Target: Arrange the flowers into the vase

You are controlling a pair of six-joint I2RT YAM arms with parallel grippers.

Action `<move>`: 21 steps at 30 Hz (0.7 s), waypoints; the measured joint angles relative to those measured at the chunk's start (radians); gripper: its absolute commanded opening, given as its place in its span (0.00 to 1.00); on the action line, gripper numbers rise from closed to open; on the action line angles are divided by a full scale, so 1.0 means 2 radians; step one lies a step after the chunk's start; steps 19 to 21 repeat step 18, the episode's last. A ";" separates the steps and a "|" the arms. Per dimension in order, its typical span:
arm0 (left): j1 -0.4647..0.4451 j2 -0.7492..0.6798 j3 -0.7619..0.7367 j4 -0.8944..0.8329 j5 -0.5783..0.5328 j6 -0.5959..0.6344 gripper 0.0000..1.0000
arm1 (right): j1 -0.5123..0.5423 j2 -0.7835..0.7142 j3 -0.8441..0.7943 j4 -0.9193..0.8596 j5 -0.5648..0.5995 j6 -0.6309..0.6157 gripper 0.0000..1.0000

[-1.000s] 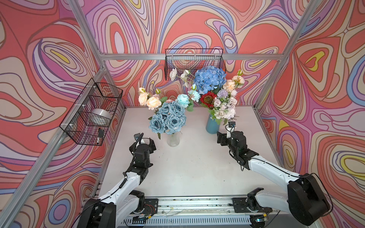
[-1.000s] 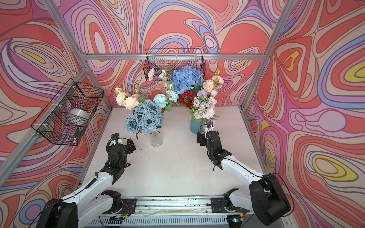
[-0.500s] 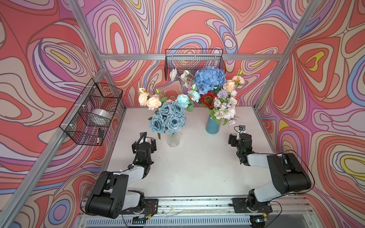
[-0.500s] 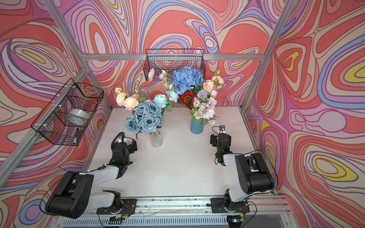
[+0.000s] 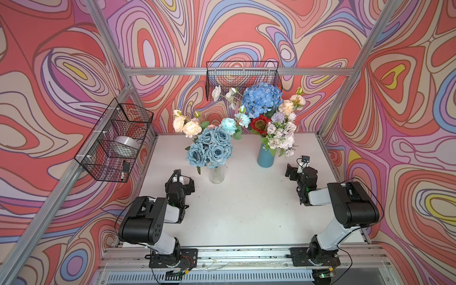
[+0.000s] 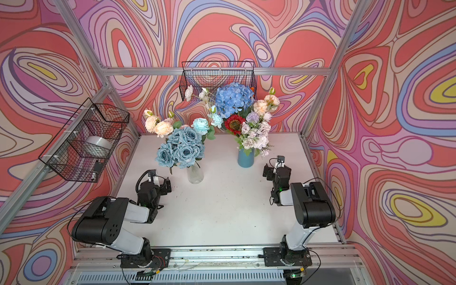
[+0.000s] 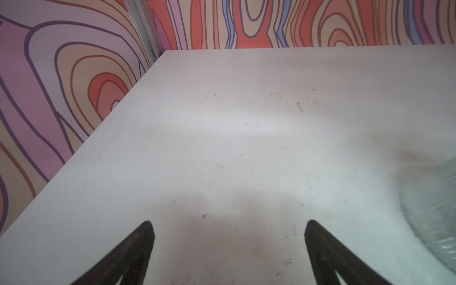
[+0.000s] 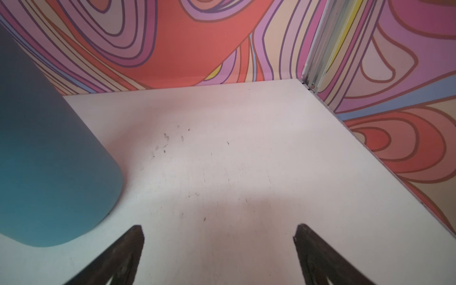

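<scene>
In both top views the flowers stand in two vases. Dusty-blue roses (image 5: 209, 149) (image 6: 181, 148) and cream blossoms (image 5: 187, 125) fill a clear glass vase (image 5: 216, 174) (image 6: 195, 174). A blue hydrangea (image 5: 262, 100), a red sunflower (image 5: 259, 123) and lilac blossoms (image 5: 281, 137) fill a blue vase (image 5: 265, 159) (image 6: 245, 159). My left gripper (image 5: 183, 179) (image 7: 228, 234) is open and empty, low over the table left of the glass vase (image 7: 434, 209). My right gripper (image 5: 294, 170) (image 8: 219, 237) is open and empty, right of the blue vase (image 8: 49, 172).
A wire basket (image 5: 116, 143) holding a silver roll (image 5: 125, 145) hangs on the left wall. Another wire basket (image 5: 243, 79) hangs on the back wall behind the hydrangea. The white table (image 5: 246, 209) is boxed in by aluminium posts and patterned walls.
Both arms have folded up, their elbows rising toward the camera. The right gripper has drawn back to the right, away from the blue vase. The flowers and vases have not moved.
</scene>
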State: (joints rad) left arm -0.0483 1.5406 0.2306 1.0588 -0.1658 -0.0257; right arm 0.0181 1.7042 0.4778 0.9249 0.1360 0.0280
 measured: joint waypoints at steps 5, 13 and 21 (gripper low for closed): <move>0.001 -0.001 0.025 -0.008 0.013 0.000 1.00 | 0.000 0.000 0.000 0.007 0.000 0.000 0.98; 0.001 -0.001 0.027 -0.019 0.028 0.004 1.00 | 0.000 0.000 0.000 0.011 0.000 0.000 0.98; 0.001 -0.001 0.029 -0.023 0.031 0.004 1.00 | 0.000 0.000 0.000 0.011 0.000 0.000 0.98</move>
